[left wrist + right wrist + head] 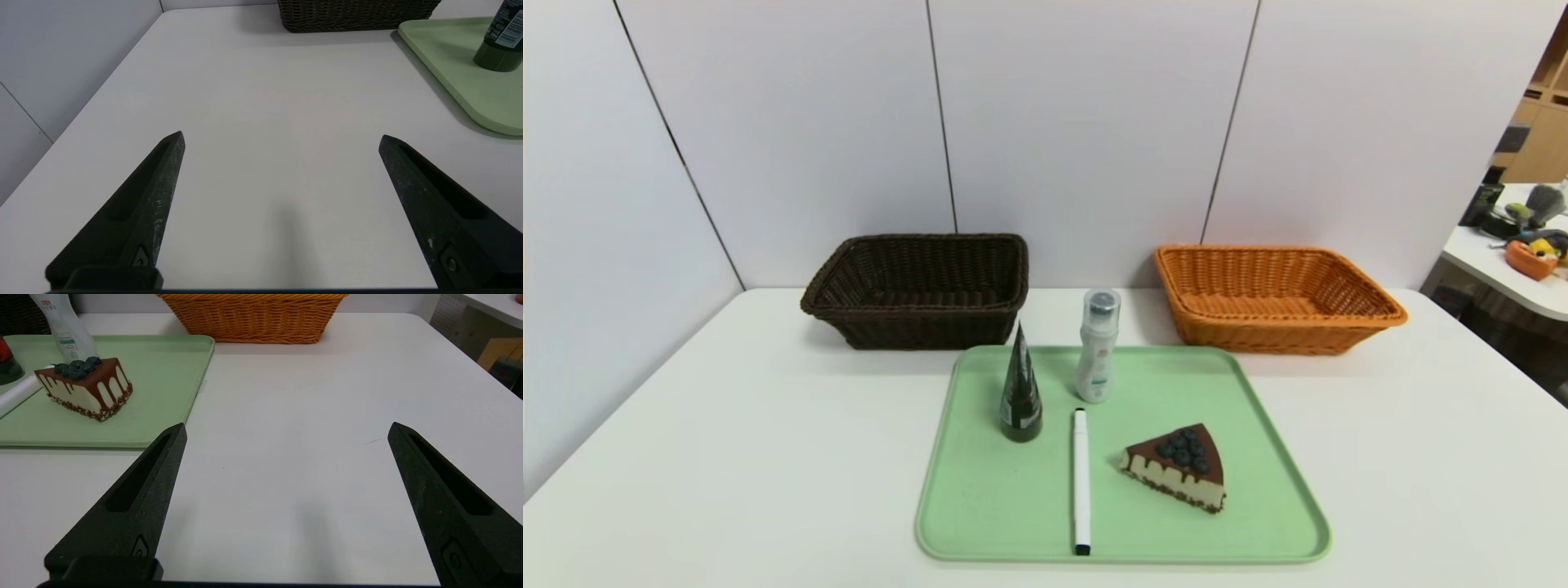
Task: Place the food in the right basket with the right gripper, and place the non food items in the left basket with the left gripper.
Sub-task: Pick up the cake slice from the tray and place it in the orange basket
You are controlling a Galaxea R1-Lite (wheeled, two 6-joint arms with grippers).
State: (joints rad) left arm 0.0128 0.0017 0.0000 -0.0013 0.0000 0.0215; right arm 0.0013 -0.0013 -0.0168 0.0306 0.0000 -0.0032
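Cake slice [1176,467]: on green tray [980,523], leftward of right gripper [288,426]
Right gripper: spread wide, holding nothing, above table [768,457]
Left gripper [282,136]: spread wide, empty, above table

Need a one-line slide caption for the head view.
Cake slice, marker, dark tube and white bottle on a green tray, before two empty baskets, dark and orange.

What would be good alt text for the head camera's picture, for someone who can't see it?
A green tray on a white table holds a slice of blueberry-topped cheesecake, a white marker, a dark tube and a white bottle. Behind it sit two wicker baskets: dark brown at left, orange at right.
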